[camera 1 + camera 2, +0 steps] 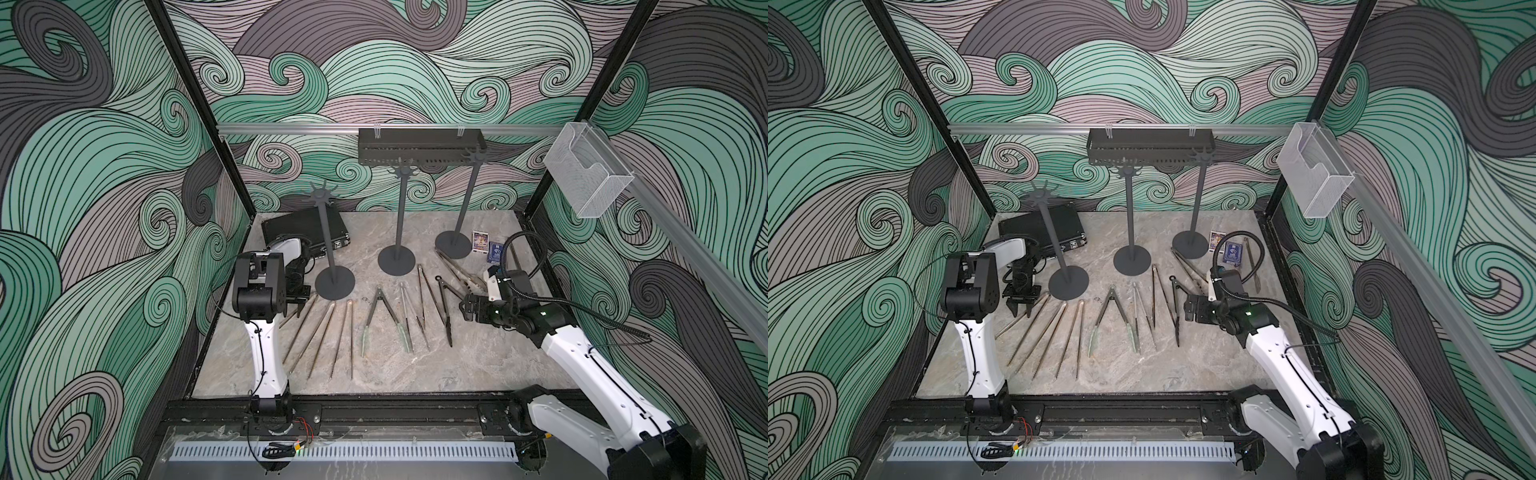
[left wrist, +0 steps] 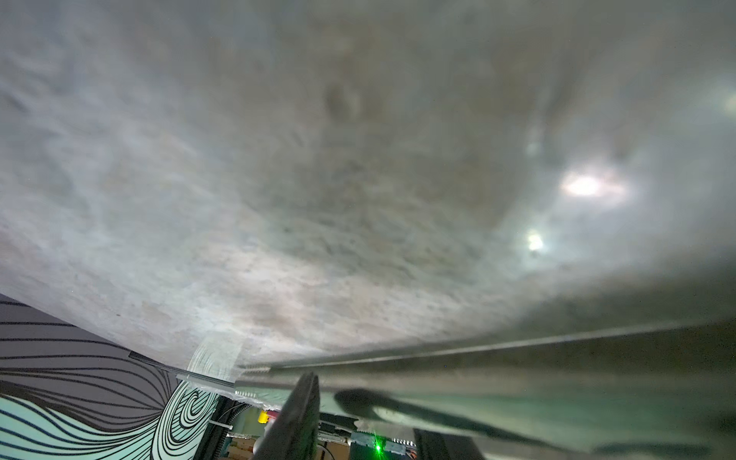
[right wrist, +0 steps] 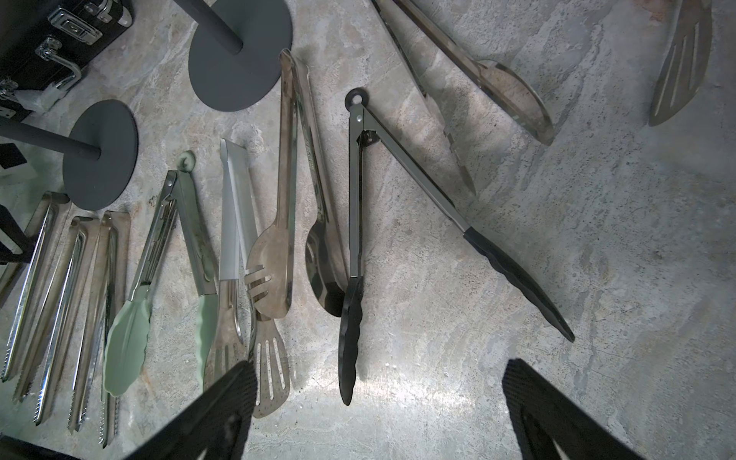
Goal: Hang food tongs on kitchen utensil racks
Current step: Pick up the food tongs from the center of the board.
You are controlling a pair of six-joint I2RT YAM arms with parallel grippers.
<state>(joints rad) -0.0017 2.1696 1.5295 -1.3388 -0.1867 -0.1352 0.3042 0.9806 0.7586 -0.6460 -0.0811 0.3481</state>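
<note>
Three kitchen utensil racks stand at the back of the marble table: left (image 1: 326,241), middle (image 1: 400,220), right (image 1: 467,199). Their prongs are bare. Several food tongs lie in a row in front of them: bronze-toned pairs (image 1: 320,332), a pale-green-tipped pair (image 3: 159,259) and a black-tipped pair (image 3: 358,199). My left gripper (image 1: 1020,311) points down over the upper end of the leftmost tongs (image 1: 1007,329). In the left wrist view, its fingers (image 2: 298,414) stand partly apart around the blurred tongs (image 2: 478,346); contact is unclear. My right gripper (image 3: 378,366) hovers open and empty beside the black-tipped pair.
A black case (image 1: 291,226) lies at the back left behind the left rack. A black slotted shelf (image 1: 419,145) and a clear mesh basket (image 1: 586,174) hang on the rails. Two cards (image 1: 478,241) and more tongs (image 1: 457,270) lie at the back right.
</note>
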